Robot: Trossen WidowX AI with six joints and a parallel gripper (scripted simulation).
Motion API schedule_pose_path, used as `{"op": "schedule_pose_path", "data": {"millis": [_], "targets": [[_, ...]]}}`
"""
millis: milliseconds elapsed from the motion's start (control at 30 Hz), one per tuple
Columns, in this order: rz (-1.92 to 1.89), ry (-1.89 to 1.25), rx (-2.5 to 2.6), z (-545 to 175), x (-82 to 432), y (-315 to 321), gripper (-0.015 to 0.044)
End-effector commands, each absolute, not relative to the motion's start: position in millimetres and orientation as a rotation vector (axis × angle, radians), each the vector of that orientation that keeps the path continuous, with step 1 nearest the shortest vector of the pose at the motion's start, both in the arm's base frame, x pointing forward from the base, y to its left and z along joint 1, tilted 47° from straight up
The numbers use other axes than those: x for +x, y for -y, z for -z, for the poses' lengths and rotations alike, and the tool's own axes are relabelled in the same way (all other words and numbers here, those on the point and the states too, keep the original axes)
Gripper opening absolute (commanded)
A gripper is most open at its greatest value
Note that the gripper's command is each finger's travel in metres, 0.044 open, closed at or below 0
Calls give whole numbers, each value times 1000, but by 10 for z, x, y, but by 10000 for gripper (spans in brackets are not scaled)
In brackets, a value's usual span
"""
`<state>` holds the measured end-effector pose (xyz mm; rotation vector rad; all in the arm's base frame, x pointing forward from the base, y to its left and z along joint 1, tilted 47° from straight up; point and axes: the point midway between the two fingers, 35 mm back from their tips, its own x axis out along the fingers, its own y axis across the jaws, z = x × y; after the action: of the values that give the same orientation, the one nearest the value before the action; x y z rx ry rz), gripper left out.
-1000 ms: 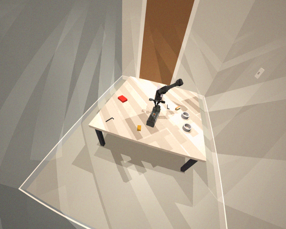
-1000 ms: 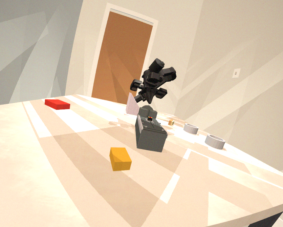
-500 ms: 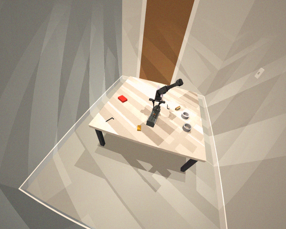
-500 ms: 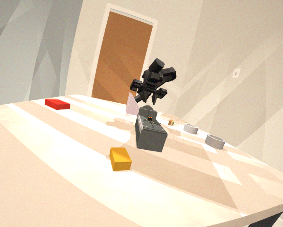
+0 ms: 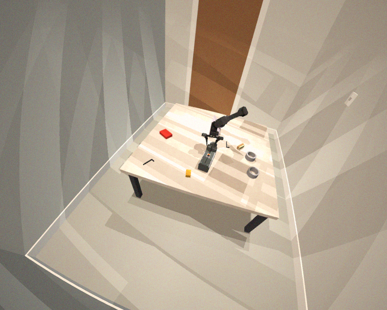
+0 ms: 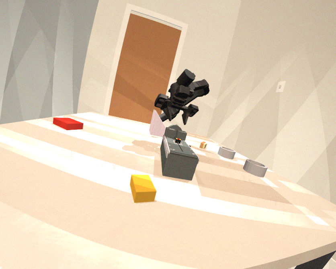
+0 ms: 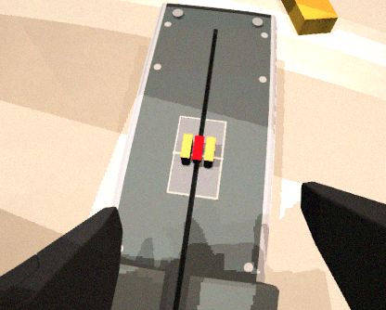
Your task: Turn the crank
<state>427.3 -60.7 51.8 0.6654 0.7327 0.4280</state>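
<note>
The dark grey machine (image 5: 204,165) (image 6: 179,165) (image 7: 241,56) stands on the table with a long black slot in its top. In the wrist view its red pointer (image 7: 198,148) sits between the left brass mark (image 7: 186,147) and the right brass mark (image 7: 210,149). The three look level, with no offset I can make out. My gripper (image 5: 211,144) (image 6: 177,122) (image 7: 211,207) is open and empty, above the machine's rear end. A round grey part (image 6: 175,127) rises at that end. I cannot make out the crank or its handle in any view.
A yellow block (image 5: 188,173) (image 6: 143,188) (image 7: 315,16) lies near the machine's front end. A red block (image 5: 165,133) (image 6: 67,123) lies farther left. Two grey rings, a small tan piece (image 5: 240,146) (image 6: 203,145) and a black bent rod (image 5: 227,145) lie right. Another bent rod (image 5: 148,161) lies left.
</note>
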Motion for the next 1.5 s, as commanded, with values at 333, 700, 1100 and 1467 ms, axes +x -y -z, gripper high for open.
{"op": "schedule_pose_path", "data": {"millis": [333,700,1100,1467], "targets": [[-428,-733,665,-518,4273,607,0],[-429,-733,666,-519,4272,606,0],[-429,-733,666,-519,4272,606,184],[-428,-734,665,-639,4276,743,440]]}}
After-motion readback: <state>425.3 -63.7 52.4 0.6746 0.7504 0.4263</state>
